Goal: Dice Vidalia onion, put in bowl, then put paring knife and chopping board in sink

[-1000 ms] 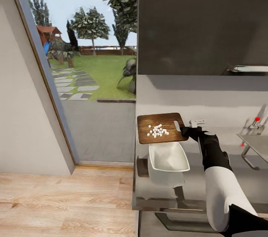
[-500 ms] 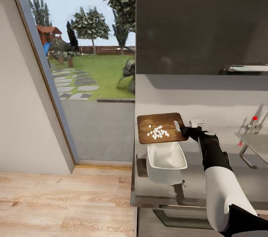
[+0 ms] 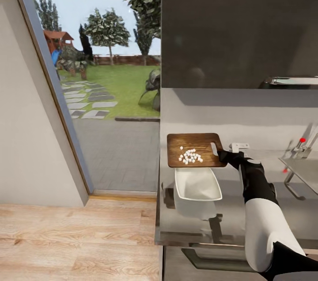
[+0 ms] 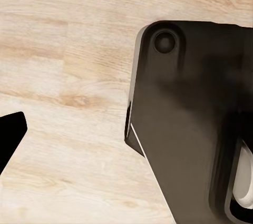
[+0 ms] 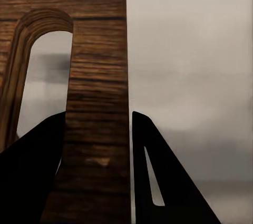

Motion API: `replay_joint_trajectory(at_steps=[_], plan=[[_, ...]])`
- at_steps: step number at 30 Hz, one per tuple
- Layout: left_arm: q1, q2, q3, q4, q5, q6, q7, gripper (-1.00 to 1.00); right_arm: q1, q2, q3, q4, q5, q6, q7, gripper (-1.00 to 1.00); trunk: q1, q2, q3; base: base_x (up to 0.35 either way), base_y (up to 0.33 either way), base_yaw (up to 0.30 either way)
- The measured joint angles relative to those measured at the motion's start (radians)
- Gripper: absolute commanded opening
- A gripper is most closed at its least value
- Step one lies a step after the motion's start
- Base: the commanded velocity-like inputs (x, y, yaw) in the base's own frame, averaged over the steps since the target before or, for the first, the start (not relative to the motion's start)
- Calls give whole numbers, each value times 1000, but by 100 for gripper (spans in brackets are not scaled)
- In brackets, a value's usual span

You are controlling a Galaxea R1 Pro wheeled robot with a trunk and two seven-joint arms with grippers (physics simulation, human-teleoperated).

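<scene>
The right claw (image 3: 222, 154) grips the chopping board (image 3: 194, 150) by its handle end above the bowl (image 3: 197, 184); the board hides the bowl's far edge.

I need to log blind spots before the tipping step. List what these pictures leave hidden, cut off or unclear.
- Sink: head view, cut by the right edge; basin unseen.
- Bowl: head view, far rim covered by the chopping board.
- Diced onion: head view, pieces too small to count.
- Right gripper: right wrist view, the board covers part of one finger.
</scene>
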Motion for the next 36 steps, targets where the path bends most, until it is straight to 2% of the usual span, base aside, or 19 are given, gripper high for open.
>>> replay_joint_trajectory(at_steps=[3, 7, 11, 14, 18, 36], plan=[[0, 0, 0, 0, 0, 0, 0, 100, 0, 0, 0, 3, 0, -4, 0, -100, 0, 0, 0, 0, -38, 0], [0, 0, 0, 0, 0, 0, 0, 100, 0, -1, 0, 31, 1, -80, -1, -100, 0, 0, 0, 0, -26, 0], [0, 0, 0, 0, 0, 0, 0, 100, 0, -2, 0, 37, 2, -97, -2, -100, 0, 0, 0, 0, -2, 0], [0, 0, 0, 1, 0, 0, 0, 100, 0, -34, -3, 71, 9, -111, -2, -100, 0, 0, 0, 0, 0, 0], [0, 0, 0, 0, 0, 0, 0, 100, 0, -49, -1, 103, 4, -166, -2, -100, 0, 0, 0, 0, -11, 0], [0, 0, 0, 0, 0, 0, 0, 100, 0, -53, -2, 111, 3, -172, -2, -100, 0, 0, 0, 0, -60, 0]])
